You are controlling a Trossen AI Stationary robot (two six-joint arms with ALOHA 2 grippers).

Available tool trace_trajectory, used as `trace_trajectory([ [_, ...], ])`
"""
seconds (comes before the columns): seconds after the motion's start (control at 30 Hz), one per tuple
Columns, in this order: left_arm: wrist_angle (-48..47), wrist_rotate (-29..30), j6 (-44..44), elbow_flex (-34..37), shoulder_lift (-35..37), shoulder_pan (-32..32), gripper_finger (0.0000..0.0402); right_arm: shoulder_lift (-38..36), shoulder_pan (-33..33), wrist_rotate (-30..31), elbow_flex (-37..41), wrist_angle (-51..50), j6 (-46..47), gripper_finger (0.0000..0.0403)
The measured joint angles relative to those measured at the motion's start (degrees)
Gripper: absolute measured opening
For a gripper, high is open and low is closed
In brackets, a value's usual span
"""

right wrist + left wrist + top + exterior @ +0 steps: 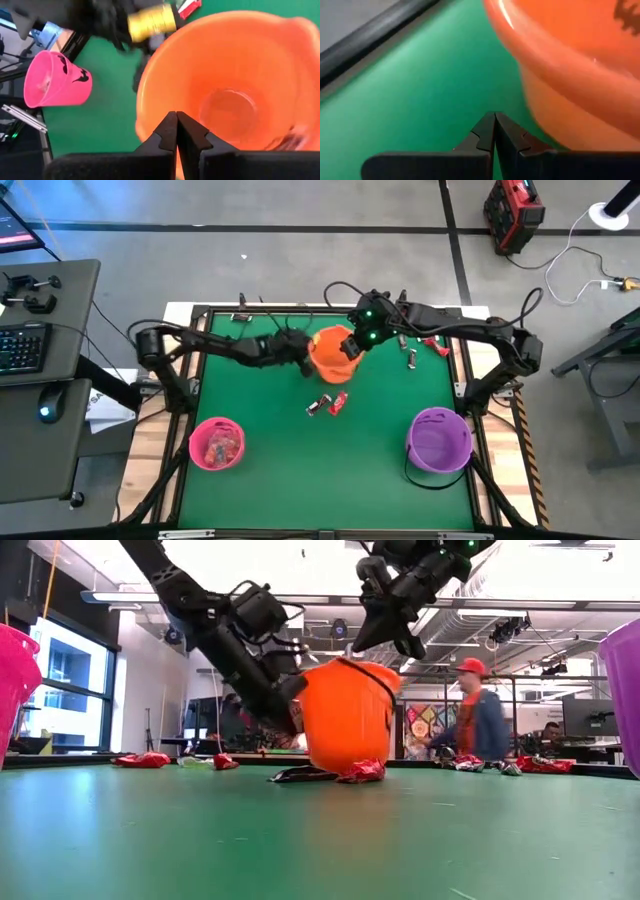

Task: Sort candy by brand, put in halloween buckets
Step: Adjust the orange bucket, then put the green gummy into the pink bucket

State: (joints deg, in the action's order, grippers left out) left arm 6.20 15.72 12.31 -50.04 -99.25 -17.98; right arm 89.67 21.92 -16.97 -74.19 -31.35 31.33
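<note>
Green felt gives no grip: your left gripper (495, 131) and right gripper (176, 131), jaws pressed together, could topple the tilted orange bucket (333, 350).

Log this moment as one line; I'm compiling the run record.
left tool: shut, beside orange bucket | right tool: shut, above bucket's rim | bucket: tilted | pink bucket: holds candy
</note>
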Motion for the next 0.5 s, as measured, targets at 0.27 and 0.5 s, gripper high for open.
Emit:
trace_trajectory([
  [0.27,-17.85,5.41,-3.37,-0.04,16.13,-7.09,0.0,-0.04,2.95,-0.43,0.0,3.12,-1.83,0.0],
  [0.5,-29.81,-3.16,-8.0,-0.11,20.66,-16.11,0.003,-0.04,4.1,-0.46,0.0,3.74,-4.62,0.0],
])
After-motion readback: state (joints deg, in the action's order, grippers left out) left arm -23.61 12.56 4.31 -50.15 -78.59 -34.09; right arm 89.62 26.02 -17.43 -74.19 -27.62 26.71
